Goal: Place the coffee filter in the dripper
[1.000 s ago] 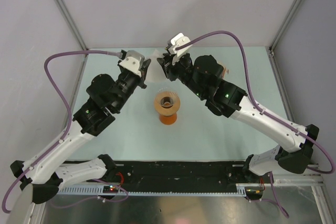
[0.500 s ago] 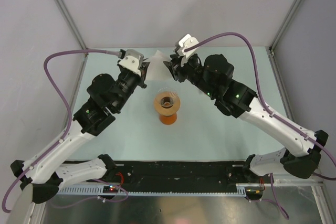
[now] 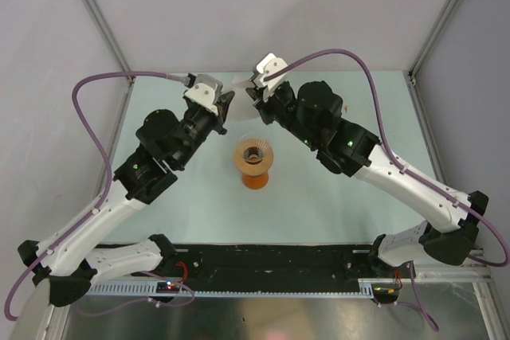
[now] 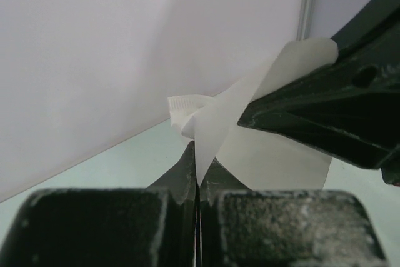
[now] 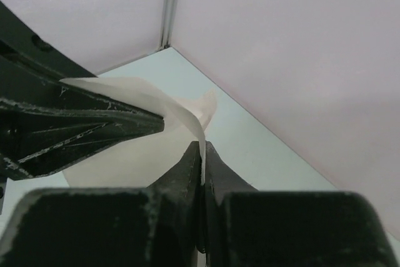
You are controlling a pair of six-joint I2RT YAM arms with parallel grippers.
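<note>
Item 1, coffee filter (image 3: pixel 241 95): thin white paper, held up in the air betw. both tools at the far side of the tabletop (image 3: pixel 319 212), beyond the dripper and not touching it. Left wrist view showed the sheet (image 4: pixel 262 148) fanned upward w/ one edge curled over; right wrist view showed it (image 5: pixel 125 154) as a pale curved flap. Item 2, left tool (image 3: pixel 225 109): jaws pressed together, pinching the filter's lower edge (image 4: pixel 197 173). Item 3, right tool (image 3: pixel 253 101): jaws likewise closed on a thin paper edge (image 5: pixel 202 154), facing the left tool from the opp. side; tips of the two tools nearly met. Item 4, dripper (image 3: pixel 253 151): small tan-brown ring w/ dark centre hole, upright, mid-tabletop, nearer the arm bases than the filter. It sat atop an orange vessel (image 3: pixel 256 177), prob. seated in its mouth, though the top view did not settle that. Nothing lay inside the dripper.
</note>
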